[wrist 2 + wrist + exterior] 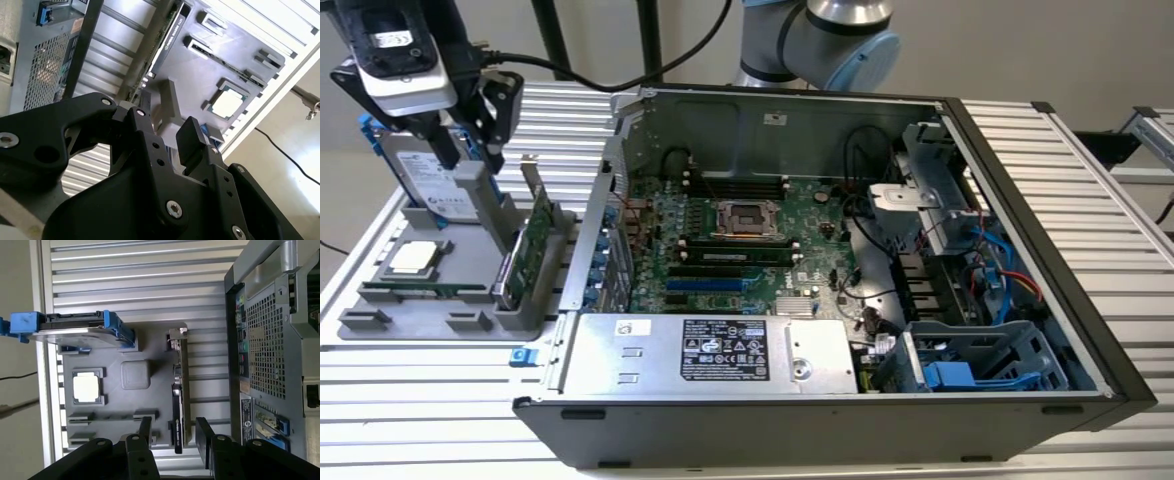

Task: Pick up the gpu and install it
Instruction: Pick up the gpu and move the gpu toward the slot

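Nothing is installed yet: the gpu (180, 390) stands on edge in the tray (156, 356) beside the case (787, 425); the gripper (174, 432) hangs above it, jaws apart, empty, seemingly not touching.

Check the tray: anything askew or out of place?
Nothing stands out. The gpu stands upright on edge in the tray, the drive is upright too, and the cpu lies flat in its pocket. The open gripper hangs above the tray, holding nothing.
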Motion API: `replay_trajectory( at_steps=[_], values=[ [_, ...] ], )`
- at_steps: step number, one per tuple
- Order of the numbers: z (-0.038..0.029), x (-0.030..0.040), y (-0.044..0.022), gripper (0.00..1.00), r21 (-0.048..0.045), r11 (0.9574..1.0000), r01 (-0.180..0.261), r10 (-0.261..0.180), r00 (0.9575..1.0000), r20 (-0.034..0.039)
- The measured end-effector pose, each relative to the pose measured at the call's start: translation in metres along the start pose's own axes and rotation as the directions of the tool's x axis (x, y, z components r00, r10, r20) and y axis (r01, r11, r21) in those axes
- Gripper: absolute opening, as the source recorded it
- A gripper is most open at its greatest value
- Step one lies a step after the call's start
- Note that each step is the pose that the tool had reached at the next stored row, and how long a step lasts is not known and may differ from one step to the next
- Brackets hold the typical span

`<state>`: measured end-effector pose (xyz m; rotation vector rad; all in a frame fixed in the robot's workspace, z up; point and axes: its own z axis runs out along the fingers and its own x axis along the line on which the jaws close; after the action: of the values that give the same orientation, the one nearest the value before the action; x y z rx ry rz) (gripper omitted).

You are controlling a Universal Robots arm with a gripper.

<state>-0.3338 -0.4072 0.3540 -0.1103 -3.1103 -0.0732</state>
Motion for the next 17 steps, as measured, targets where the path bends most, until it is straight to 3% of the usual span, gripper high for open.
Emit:
replay_trajectory(
  at_steps=[17],
  values=[
    [0.0086, -0.0003, -0.0004, 1.00, 0.0011, 1.0000, -0.001, 0.001, 0.9999, -0.0148]
  ],
)
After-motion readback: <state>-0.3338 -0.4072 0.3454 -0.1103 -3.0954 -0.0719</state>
